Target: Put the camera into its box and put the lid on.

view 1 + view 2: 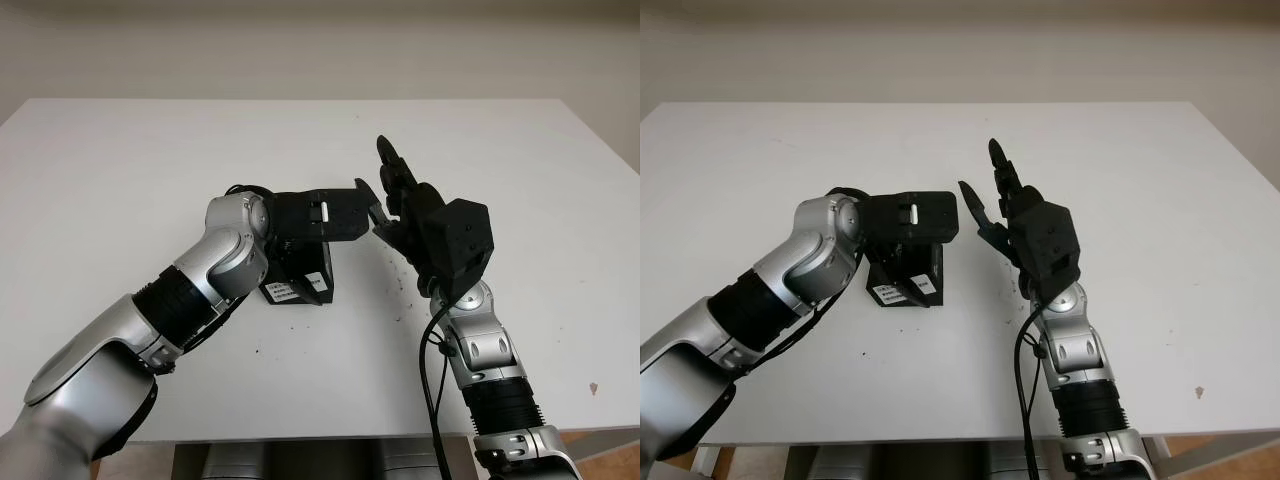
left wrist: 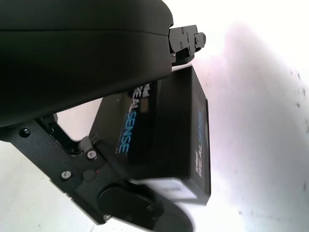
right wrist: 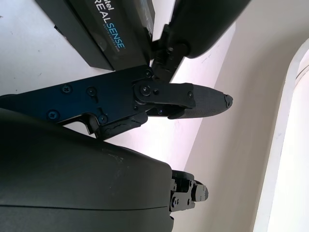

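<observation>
The black camera box (image 1: 300,285) with RealSense lettering (image 2: 169,140) stands on the white table (image 1: 120,180) near the middle, white labels on its near end. Its lid looks seated on it, and the camera is hidden. My left hand (image 1: 325,215) is right over the box, close to its top. My right hand (image 1: 395,200) is raised just to the right of the left hand, open, holding nothing and clear of the box (image 3: 104,34).
The white table stretches wide on all sides of the box. A few dark specks (image 1: 400,285) mark its surface near the right arm. The table's front edge (image 1: 300,438) runs just before the robot.
</observation>
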`<state>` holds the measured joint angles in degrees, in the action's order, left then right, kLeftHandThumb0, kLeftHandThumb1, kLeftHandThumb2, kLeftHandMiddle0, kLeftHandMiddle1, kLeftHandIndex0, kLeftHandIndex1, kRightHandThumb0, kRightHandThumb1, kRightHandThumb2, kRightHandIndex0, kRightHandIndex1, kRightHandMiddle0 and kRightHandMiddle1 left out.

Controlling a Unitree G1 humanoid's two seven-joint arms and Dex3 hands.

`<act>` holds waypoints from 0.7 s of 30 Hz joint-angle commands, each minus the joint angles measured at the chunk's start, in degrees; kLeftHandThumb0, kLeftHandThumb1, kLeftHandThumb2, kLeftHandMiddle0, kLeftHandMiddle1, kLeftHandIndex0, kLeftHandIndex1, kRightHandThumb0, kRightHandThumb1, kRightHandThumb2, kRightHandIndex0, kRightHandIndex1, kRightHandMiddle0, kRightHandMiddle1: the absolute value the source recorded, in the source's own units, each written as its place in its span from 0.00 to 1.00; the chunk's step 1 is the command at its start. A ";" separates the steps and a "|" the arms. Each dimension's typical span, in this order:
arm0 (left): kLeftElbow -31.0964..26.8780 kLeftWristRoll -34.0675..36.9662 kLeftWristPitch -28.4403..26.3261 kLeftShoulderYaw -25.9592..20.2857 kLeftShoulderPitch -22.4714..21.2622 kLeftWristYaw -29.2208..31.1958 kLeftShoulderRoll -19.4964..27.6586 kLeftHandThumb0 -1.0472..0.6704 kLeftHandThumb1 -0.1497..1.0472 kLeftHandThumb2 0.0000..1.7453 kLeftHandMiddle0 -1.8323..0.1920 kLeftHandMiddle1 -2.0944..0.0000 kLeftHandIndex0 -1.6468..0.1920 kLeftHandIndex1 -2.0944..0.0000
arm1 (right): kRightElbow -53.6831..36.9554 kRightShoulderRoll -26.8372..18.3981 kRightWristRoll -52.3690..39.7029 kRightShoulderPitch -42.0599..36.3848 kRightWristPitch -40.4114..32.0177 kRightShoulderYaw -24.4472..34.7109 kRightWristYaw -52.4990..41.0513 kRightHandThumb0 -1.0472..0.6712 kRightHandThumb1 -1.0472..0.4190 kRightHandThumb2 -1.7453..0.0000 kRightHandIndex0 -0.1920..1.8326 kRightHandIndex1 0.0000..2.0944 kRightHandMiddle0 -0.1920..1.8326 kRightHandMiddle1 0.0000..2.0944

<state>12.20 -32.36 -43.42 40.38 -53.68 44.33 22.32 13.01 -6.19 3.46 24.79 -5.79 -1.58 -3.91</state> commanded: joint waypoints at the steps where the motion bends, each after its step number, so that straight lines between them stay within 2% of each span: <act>1: -0.35 -0.91 0.87 0.80 1.11 0.87 0.43 0.14 1.00 0.29 1.00 1.00 1.00 1.00 | 0.34 0.02 0.01 0.05 0.99 0.17 0.10 0.19 0.00 0.75 0.08 0.03 0.09 0.03; 11: -0.51 0.71 2.85 -3.19 1.53 1.92 -1.99 0.14 1.00 0.34 1.00 1.00 1.00 1.00 | 0.41 -0.19 0.02 0.13 0.55 0.19 -0.14 0.19 0.00 0.75 0.08 0.03 0.09 0.03; 14: -2.00 1.46 2.27 -3.95 1.41 3.01 -2.32 0.14 1.00 0.35 1.00 1.00 1.00 1.00 | -0.03 -0.36 0.08 0.09 -0.19 0.21 -0.26 0.20 0.00 0.75 0.07 0.02 0.09 0.03; 21: -8.07 4.73 7.04 -7.61 3.39 3.30 -1.02 0.13 1.00 0.38 1.00 1.00 1.00 1.00 | -0.83 -0.78 -0.11 -0.21 -0.68 0.37 -1.06 0.20 0.00 0.75 0.07 0.02 0.08 0.02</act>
<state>6.17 -28.25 -37.10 33.76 -50.60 47.34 21.97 13.34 -6.42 3.44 24.73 -6.20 -1.54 -4.85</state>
